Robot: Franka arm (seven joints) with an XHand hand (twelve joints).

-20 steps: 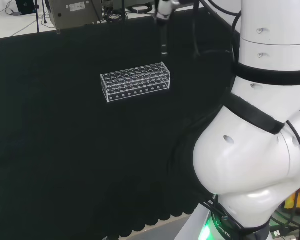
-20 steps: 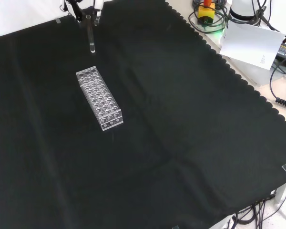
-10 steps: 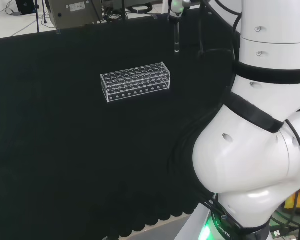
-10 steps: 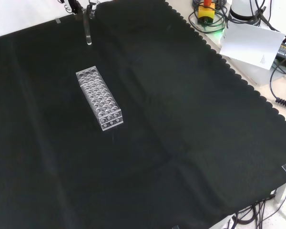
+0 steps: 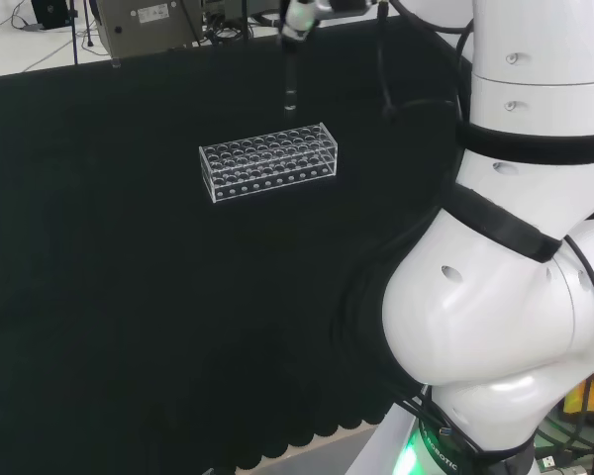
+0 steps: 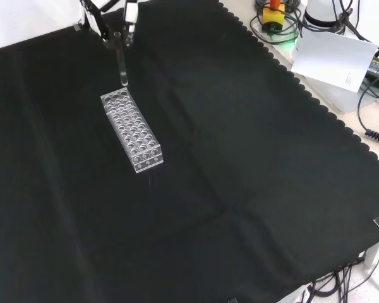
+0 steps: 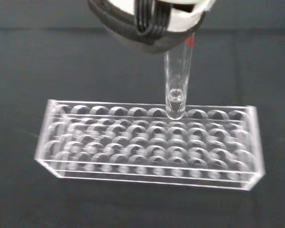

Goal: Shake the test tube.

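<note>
1. The hand (image 6: 117, 22) has its fingers (image 6: 131, 16) pinched around the top of one test tube (image 6: 121, 66), and the tube hangs straight down from them.
2. The test tube is clear glass. In the wrist view I can see a small red mark near its top (image 7: 179, 76), but it is too small for me to read.
3. The round bottom of the tube is in the air just above the rack (image 6: 131, 129), near the rack's far end in the front view. It is not touching the rack.
4. In the head view, the tube (image 5: 289, 84) hangs above the back edge of the rack (image 5: 268, 161), a bit to the right of the rack's middle.
5. There is one rack. It is a clear plastic box with many round holes in rows, and in the wrist view every hole (image 7: 149, 147) looks bare.
6. The rack lies flat on the black cloth (image 6: 240, 158).
7. To the right of the rack in the front view, past the wavy edge of the cloth, there is a white sheet of paper (image 6: 331, 53). It has a tiny bit of print I cannot read.
8. Near that paper is a yellow box with a red button (image 6: 275, 11) and some black cables (image 6: 376, 95).
9. Behind the rack in the head view, past the cloth, stands a grey box (image 5: 144, 25) with a white label too small to read.
</note>
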